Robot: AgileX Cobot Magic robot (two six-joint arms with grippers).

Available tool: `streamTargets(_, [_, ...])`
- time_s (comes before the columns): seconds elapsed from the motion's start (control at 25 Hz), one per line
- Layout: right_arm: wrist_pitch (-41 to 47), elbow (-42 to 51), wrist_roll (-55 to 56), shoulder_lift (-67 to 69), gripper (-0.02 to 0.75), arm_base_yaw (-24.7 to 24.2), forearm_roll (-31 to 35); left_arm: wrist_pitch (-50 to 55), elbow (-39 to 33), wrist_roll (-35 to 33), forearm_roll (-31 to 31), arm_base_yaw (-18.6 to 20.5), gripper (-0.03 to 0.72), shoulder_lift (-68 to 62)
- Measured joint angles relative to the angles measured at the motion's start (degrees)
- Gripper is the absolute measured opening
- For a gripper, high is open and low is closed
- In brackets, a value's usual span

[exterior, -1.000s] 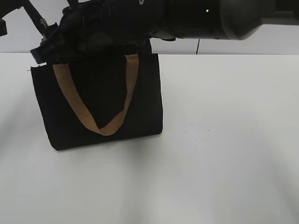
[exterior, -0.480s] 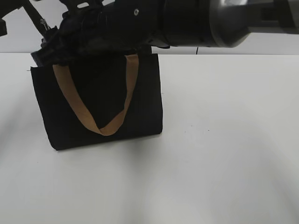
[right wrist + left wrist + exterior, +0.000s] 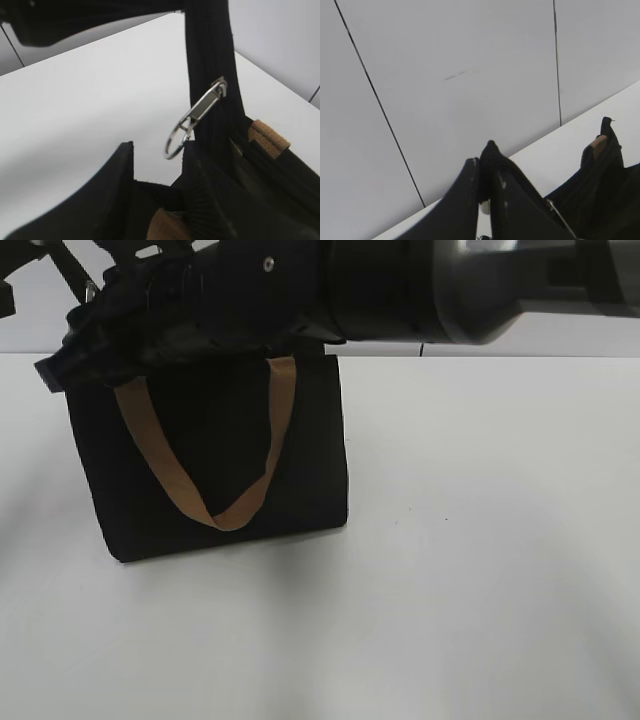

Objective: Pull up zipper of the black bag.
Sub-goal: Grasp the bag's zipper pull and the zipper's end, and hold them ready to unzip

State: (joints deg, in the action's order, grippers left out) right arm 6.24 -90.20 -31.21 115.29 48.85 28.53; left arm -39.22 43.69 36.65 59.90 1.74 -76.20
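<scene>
The black bag [image 3: 210, 455] stands on the white table, one tan handle [image 3: 235, 510] hanging down its front. My right arm reaches across the bag's top from the right; its gripper [image 3: 58, 366] is at the top left corner. In the right wrist view the gripper [image 3: 157, 150] is open. The zipper's silver pull tab [image 3: 202, 107], with a ring, hangs on the black track just beyond the right finger. My left gripper [image 3: 484, 172] is shut on a black fabric tip of the bag [image 3: 605, 165]. In the exterior view it is out of the frame.
The white table [image 3: 480, 540] stretches to the right and front of the bag. A pale panelled wall [image 3: 470, 75] stands behind the table. Part of the left arm [image 3: 75, 275] shows at the top left.
My right arm has moved left along the bag's top; its gripper now covers the top left corner. The bag has not shifted on the table.
</scene>
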Motion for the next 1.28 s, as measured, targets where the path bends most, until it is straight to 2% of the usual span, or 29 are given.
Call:
streamTargets(0.4, [1.1, 0.0, -0.1, 0.0, 0.211, 0.0, 0.0, 0.1, 0.0, 0.0, 0.0, 0.0, 0.015, 0.0])
streamTargets(0.84, [-0.9, -0.1, 1.4, 0.0, 0.199, 0.0, 0.0, 0.1, 0.0, 0.0, 0.0, 0.0, 0.015, 0.0])
streamTargets(0.92, [-0.9, -0.1, 1.4, 0.0, 0.155, 0.0, 0.0, 0.1, 0.0, 0.0, 0.0, 0.0, 0.015, 0.0])
streamTargets(1.08, [-0.9, -0.1, 1.4, 0.0, 0.007, -0.3, 0.0, 0.1, 0.0, 0.0, 0.0, 0.0, 0.015, 0.0])
streamTargets(1.28, [-0.9, -0.3, 3.4, 0.0, -0.015, -1.4, 0.1, 0.1, 0.0, 0.0, 0.0, 0.0, 0.015, 0.0])
